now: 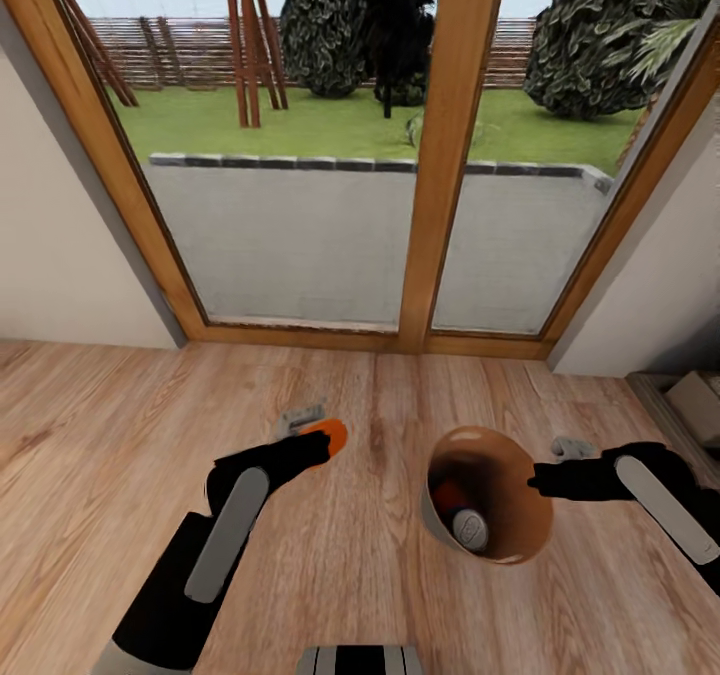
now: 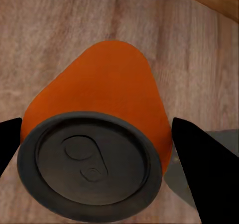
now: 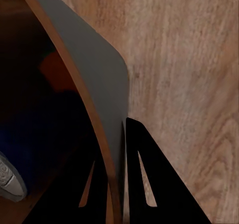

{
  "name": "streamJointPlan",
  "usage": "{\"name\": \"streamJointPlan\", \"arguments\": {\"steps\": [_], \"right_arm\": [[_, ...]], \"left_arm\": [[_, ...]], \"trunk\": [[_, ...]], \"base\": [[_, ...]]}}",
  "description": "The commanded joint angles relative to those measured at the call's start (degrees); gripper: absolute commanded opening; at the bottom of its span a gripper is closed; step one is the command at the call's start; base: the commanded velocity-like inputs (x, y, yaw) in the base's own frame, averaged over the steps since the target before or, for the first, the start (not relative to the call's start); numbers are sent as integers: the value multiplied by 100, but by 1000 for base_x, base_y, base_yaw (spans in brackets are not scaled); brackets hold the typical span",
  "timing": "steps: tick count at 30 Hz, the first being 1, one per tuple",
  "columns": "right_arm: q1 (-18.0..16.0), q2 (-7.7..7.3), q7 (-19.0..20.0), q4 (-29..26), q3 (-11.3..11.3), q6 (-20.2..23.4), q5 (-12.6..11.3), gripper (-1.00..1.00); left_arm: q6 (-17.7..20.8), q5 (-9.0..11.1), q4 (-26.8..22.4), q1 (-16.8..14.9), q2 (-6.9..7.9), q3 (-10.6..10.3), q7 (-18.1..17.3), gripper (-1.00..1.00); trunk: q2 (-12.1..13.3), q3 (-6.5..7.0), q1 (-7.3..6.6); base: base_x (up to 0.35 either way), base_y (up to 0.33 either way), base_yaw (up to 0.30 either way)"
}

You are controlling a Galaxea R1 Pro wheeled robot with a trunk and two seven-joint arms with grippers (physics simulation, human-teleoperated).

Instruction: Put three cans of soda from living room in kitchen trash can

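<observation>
the left gripper (image 1: 322, 445) clasps the orange soda can (image 2: 107, 134) between its fingers (image 2: 206, 174), above the wood floor (image 1: 90, 435) before the glass doors (image 1: 300, 155). to its right, the right gripper (image 1: 540, 479) pinches the trash can (image 1: 520, 540) rim; a reddish can (image 1: 450, 496) and a blue can (image 3: 35, 149) lie inside.

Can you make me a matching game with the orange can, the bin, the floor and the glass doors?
Things:
1. orange can
2. bin
3. wood floor
4. glass doors

Descriptions:
A. shows grass and bushes outside
B. held by the left hand
C. lies under both arms
D. rim pinched by the right hand, cans inside

Pairs: 1-B, 2-D, 3-C, 4-A
</observation>
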Motion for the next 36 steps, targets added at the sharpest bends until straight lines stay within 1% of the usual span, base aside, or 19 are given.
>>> {"name": "streamJointPlan", "arguments": {"steps": [1, 3, 5, 6, 8, 9, 11, 13, 14, 18, 21, 22, 23, 24, 26, 31, 33, 34, 36], "right_arm": [[-60, 81, 8, 156, 0, 0, -168, -100], [-179, 169, -60, 416, 4, 0, -160, -100], [-287, 215, -170, 639, 6, 0, -155, -100], [-356, 243, -260, 812, 6, 0, -153, -100], [-400, 285, -325, 935, 7, 0, -150, -100], [-413, 346, -360, 980, 9, 0, -147, -100], [-424, 464, -472, 1043, 11, 0, -145, -100], [-437, 553, -649, 1132, 10, 0, -144, -100], [-461, 611, -755, 1187, 11, 0, -143, -100], [-521, 731, -909, 1329, 15, 0, -142, -100], [-535, 781, -949, 1380, 27, 0, -138, -100], [-537, 807, -956, 1389, 30, 0, -136, -100], [-538, 821, -958, 1392, 31, 0, -136, -100], [-540, 842, -962, 1397, 32, 0, -135, -100], [-541, 860, -965, 1401, 33, 0, -132, -100], [-540, 875, -963, 1395, 34, 0, -128, -100], [-533, 876, -961, 1344, 45, 0, -131, -100], [-505, 870, -954, 1172, 64, 0, -137, -100], [-486, 861, -952, 986, 69, 0, -143, -100]], "left_arm": [[84, -6, -130, -49, -107, -13, 12, -100], [141, 50, -233, -156, -212, -82, 16, -100], [169, 88, -286, -236, -286, -283, 17, -100], [182, 114, -313, -323, -376, -477, 13, -100], [188, 196, -330, -415, -455, -862, 10, -100], [187, 297, -334, -444, -475, -1034, 12, -100], [187, 450, -338, -493, -494, -1203, 14, -100], [185, 537, -340, -525, -504, -1346, 12, -100], [175, 571, -340, -539, -507, -1460, 11, -100], [150, 664, -341, -564, -517, -1710, -12, -100], [139, 948, -341, -572, -521, -1923, -56, -100], [137, 1094, -342, -593, -520, -2036, -80, -100], [136, 1165, -342, -605, -519, -2095, -89, -100], [138, 1295, -340, -624, -517, -2219, -101, -100], [143, 1453, -336, -649, -516, -2360, -112, -100], [177, 1772, -277, -674, -514, -2506, -134, -100], [188, 1877, -81, -676, -514, -2527, -141, -100], [187, 1931, 248, -678, -511, -2535, -145, -100], [176, 1942, 341, -678, -502, -2534, -138, -100]], "trunk": [[2, 23, -2], [4, 67, -8], [7, 112, -13], [8, 134, -15], [11, 178, -20], [12, 200, -23], [15, 245, -28], [18, 289, -33], [19, 311, -36], [24, 400, -46], [28, 466, -54], [30, 488, -57], [31, 510, -59], [32, 533, -62], [35, 577, -67], [42, 688, -80], [44, 732, -85], [44, 732, -85], [44, 732, -85]], "base": [[0, 0, 0], [0, 0, 0], [0, 0, 0], [0, 0, 0], [0, 0, 0], [0, 0, 0], [0, 0, 0], [0, 0, 0], [0, 0, 0], [0, 0, 0], [0, 0, 0], [0, 0, 0], [0, 0, 0], [0, 0, 0], [0, 0, 0], [0, 0, 0], [0, 0, 0], [0, 0, 0], [0, 0, 0]]}}
